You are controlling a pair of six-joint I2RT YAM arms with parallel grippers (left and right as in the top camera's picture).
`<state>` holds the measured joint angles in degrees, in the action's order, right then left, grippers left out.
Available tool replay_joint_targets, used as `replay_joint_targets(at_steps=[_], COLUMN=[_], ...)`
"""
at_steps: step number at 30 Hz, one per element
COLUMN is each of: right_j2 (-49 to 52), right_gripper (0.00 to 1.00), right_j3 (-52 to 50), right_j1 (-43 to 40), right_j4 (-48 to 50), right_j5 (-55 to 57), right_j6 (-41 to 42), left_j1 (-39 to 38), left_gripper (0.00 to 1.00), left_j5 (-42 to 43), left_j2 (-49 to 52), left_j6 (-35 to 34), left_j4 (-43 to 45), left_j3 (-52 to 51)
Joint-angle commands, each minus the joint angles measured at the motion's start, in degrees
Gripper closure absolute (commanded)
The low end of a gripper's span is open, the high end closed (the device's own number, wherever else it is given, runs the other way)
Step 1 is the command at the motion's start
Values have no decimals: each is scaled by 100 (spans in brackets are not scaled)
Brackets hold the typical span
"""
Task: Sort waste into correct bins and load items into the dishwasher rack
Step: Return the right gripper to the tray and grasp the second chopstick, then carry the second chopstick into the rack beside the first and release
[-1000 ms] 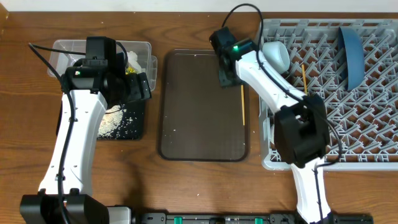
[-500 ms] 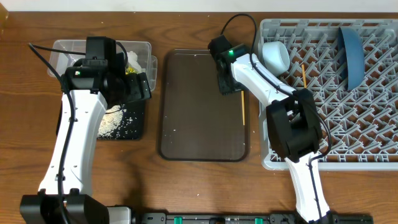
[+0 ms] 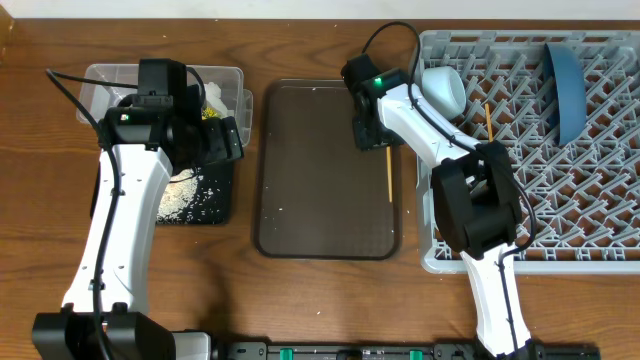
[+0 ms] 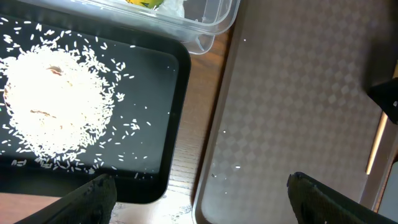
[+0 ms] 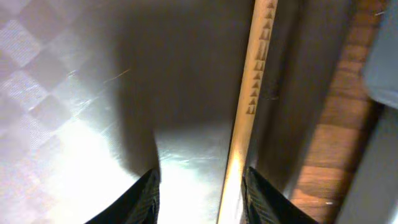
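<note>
The largest thing before you is the grey dishwasher rack (image 3: 560, 150) on the right side of the table. A dark blue plate (image 3: 568, 85) stands on its edge near the far right corner, a white cup (image 3: 445, 88) lies in the far left corner, and one chopstick (image 3: 489, 120) rests on the lattice just beside the cup. In the middle lies the brown serving tray (image 3: 320, 200). Your right arm rises from the near edge of the table, crosses the left border of the rack with the elbow folded, and stretches its forearm to the far left, so the wrist points down over the far right part of this tray. There the right gripper (image 5: 200, 180) is parted, with one finger on each side of the second chopstick (image 5: 249, 93), which lies flat along the right border of the tray. The stick is closer to one finger, and the fingers are not pressed on it. Your left arm goes up from the near left corner in one long white link, and its wrist hangs over the two bins. The left gripper (image 4: 200, 186) is spread wide and holds nothing; it hovers above the strip of table between the black tray (image 4: 177, 124) and the brown tray. The black tray carries a heap of white rice scraps (image 4: 53, 106), with loose grains around it. Behind it, touching its far edge, stands the clear tub (image 3: 100, 80), and a yellow-green wrapper (image 4: 146, 3) shows inside.
</note>
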<state>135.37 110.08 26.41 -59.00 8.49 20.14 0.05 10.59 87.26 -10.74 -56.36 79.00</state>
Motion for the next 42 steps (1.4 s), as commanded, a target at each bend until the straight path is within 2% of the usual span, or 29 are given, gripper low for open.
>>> replay_joint_targets(at_steps=[1, 4, 10, 17, 24, 28, 33, 37, 42], right_j2=[72, 72, 72, -90, -881, -1521, -2118, -2107, -1996], right_gripper=[63, 71, 99, 99, 99, 99, 99, 99, 99], right_j3=[-87, -87, -87, 264, 1661, 2269, 2310, 2234, 1738], right_j1=[-24, 2, 68, -2, -278, -686, -1425, -1943, -2354], right_j4=[-20, -35, -35, -140, -1287, -1908, -2472, -2813, -2660], right_j5=[-527, -697, -708, -1447, -1709, -1272, -138, -96, -98], right_j6=[-114, -114, -114, -422, -994, -1255, -1460, -2057, -2367], left_j1=[20, 20, 20, 20, 20, 20, 20, 20, 20], left_gripper=[9, 10, 9, 9, 10, 10, 9, 10, 10], left_j5=[35, 35, 35, 35, 35, 35, 35, 35, 33], left_j2=[-44, -44, -44, -44, -44, -44, -44, -44, -44], left_j6=[-31, -31, -31, -31, -31, -31, -31, -31, -31], left_j4=[0, 0, 2, 0, 0, 0, 0, 0, 0], left_j3=[105, 105, 105, 105, 105, 105, 105, 105, 105])
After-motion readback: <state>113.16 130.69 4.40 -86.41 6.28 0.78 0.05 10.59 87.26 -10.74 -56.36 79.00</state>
